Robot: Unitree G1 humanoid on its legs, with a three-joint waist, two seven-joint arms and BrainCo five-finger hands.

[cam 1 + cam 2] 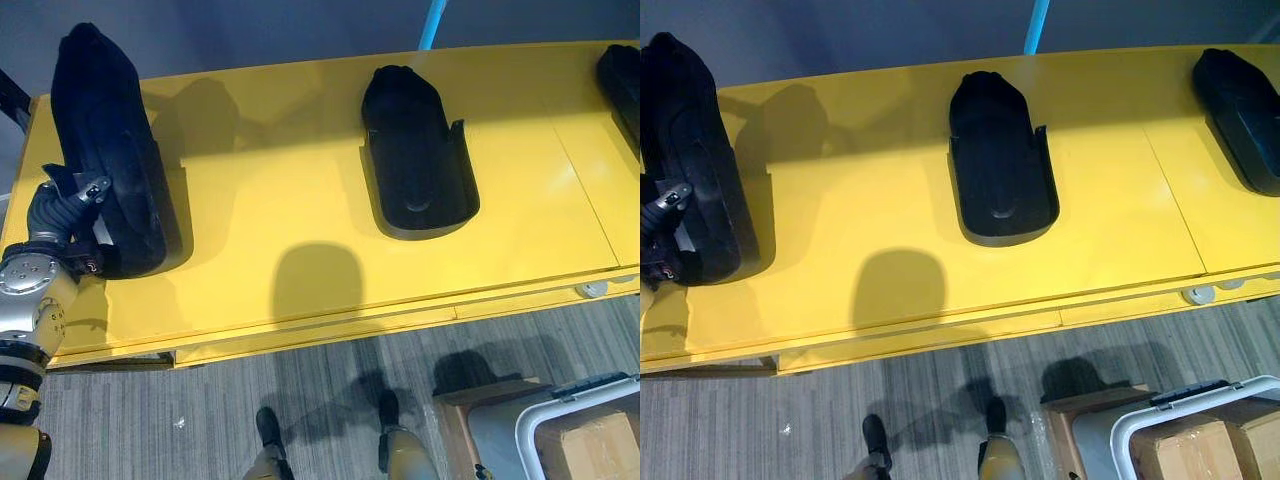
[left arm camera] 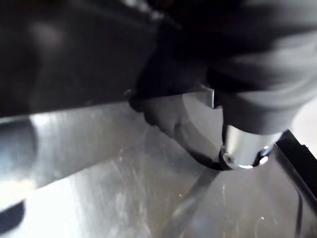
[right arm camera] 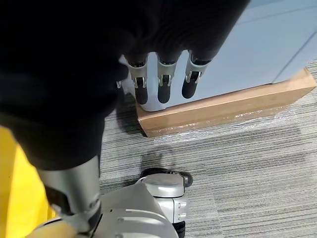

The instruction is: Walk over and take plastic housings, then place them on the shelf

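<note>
Left hand (image 1: 62, 225): at 9 o'clock in the head view, pressed against the near end of the left housing (image 1: 105, 140). I cannot tell whether its fingers have closed on the rim.
Left housing: a long black shell at the yellow table (image 1: 270, 200), close to the table's left edge, its narrow end toward 12 o'clock.
Grip: likely best to have the fingers well over the rim whenever the shell is off the table. The shell is long, so a hold at one end may let the far end droop or drag.
Lowering: probably down onto the table top, keeping the shell level.
Middle housing (image 1: 415, 150): at 1 o'clock, hollow side up, untouched and well apart.
Right housing (image 1: 1245, 100): at 2 o'clock, by the table's right end.
Right hand (image 3: 163, 79): fingers straight and loose, holding nothing, hanging over the floor near a cardboard box (image 3: 228, 106). It is free to steady the far end.
</note>
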